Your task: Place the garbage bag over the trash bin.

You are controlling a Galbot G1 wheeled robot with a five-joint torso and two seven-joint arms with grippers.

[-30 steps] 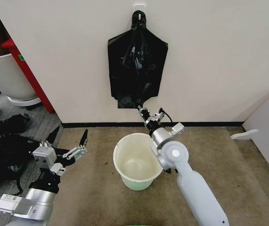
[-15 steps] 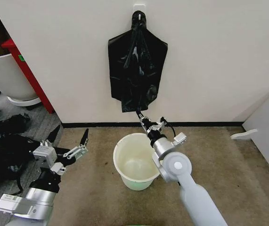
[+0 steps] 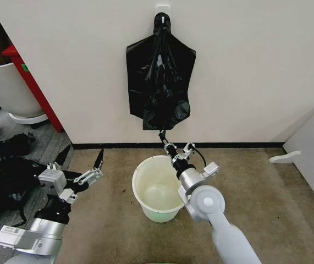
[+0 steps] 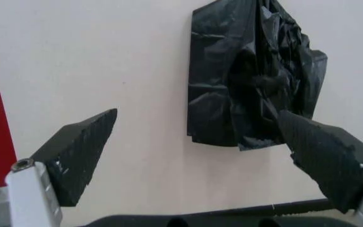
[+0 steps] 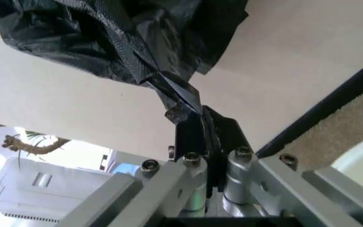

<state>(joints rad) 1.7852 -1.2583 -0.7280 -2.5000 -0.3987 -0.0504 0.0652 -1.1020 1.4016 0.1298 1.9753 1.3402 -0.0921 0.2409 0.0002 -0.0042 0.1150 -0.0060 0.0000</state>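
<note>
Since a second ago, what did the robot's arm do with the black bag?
The right gripper, shut on the garbage bag, slid down the wall and stretched its bottom corner into a thin strip. The left gripper stayed open beside the trash bin, which did not move.

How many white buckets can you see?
2: the trash bin on the carpet before the robot, and a bigger tub far left, partly cut off.

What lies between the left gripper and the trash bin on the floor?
Nothing: the head view shows bare brown carpet between the open left gripper and the trash bin. The right gripper is behind the bin, pinching the garbage bag.
</note>
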